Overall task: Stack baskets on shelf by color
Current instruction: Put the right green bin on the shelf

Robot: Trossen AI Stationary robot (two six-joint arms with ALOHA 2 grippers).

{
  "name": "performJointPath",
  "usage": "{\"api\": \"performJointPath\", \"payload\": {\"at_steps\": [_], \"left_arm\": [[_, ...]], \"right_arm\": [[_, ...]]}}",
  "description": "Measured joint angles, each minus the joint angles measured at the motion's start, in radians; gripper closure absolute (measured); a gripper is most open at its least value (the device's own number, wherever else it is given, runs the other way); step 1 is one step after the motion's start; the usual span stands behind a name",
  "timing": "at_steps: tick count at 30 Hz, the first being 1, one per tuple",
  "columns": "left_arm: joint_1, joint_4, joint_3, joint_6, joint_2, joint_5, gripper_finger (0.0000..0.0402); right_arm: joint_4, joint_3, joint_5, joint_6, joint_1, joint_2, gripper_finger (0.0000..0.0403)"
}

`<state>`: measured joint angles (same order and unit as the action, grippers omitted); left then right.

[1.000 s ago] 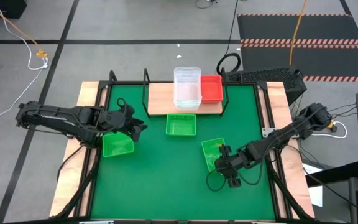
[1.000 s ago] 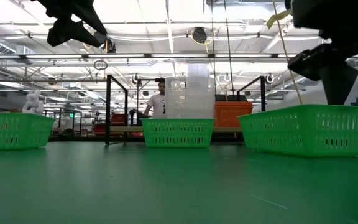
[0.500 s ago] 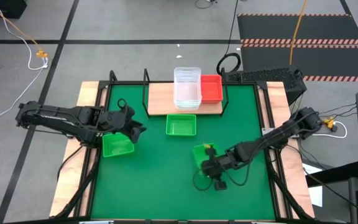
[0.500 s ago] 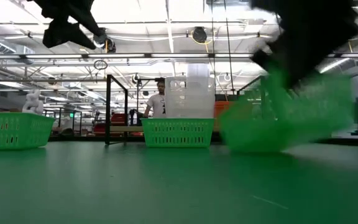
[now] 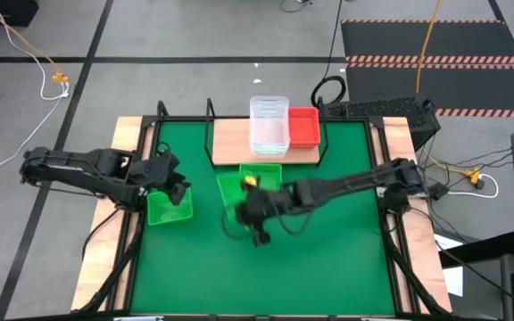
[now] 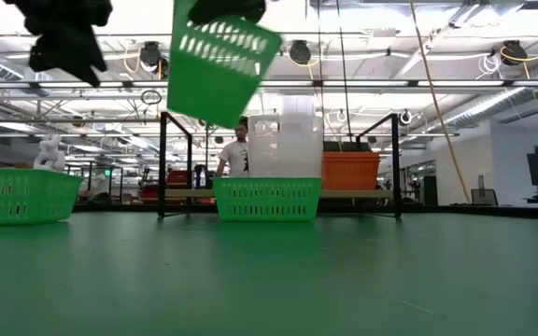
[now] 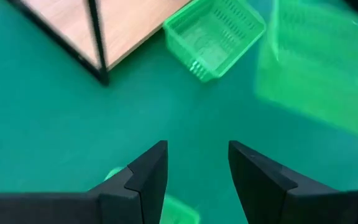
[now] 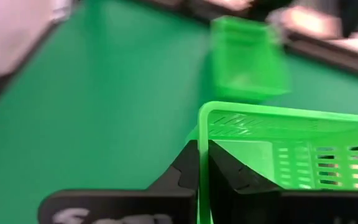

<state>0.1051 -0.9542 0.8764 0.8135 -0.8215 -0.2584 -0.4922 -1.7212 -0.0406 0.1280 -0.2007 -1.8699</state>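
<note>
Three green baskets are in play, and I have one of them, the carried green basket (image 5: 236,188), pinched by its rim in the right end effector (image 8: 199,163), clenched on the thin wall and lifted clear of the green mat (image 5: 328,267), hanging tilted just in front of the shelf (image 5: 230,143). To do this step well, I judge I should level the basket before lowering, since a one-sided rim grip lets it swing, then carry it over the shelf's bare left part, beside the clear baskets, and release only once it sits squarely there. The shelf's bare left part looks like the eventual home for the green stack, so I would keep clear of the black frame post (image 6: 164,164) on that side. On the shelf's right part the clear baskets (image 5: 269,125) stand stacked with a red basket (image 5: 303,127) just beside them. The left end effector (image 7: 194,177) hovers with its fingers apart above the third green basket (image 5: 169,208), well to the left of the shelf. The table (image 5: 130,134) shows pale wood borders around the mat; beyond the shelf the room is a bright workshop with ceiling lights, and a person (image 6: 239,149) stands behind the shelf.
</note>
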Motion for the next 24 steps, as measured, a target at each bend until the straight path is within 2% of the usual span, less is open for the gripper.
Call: {"api": "performJointPath", "payload": {"at_steps": [6,16,24], "left_arm": [[0.000,-0.120,0.000,-0.009,0.080,-0.003,0.0231],[0.000,-0.151,0.000,0.048,0.115,-0.031,0.0231],[-0.013,-0.151,0.000,0.147,0.115,-0.091,0.0231]], "right_arm": [[0.161,-0.046,-0.086,0.137,0.135,-0.012,0.0401],[0.400,-0.047,-0.092,0.338,0.335,-0.067,0.0402],[0.416,-0.047,-0.093,0.385,0.413,-0.178,0.0402]]}}
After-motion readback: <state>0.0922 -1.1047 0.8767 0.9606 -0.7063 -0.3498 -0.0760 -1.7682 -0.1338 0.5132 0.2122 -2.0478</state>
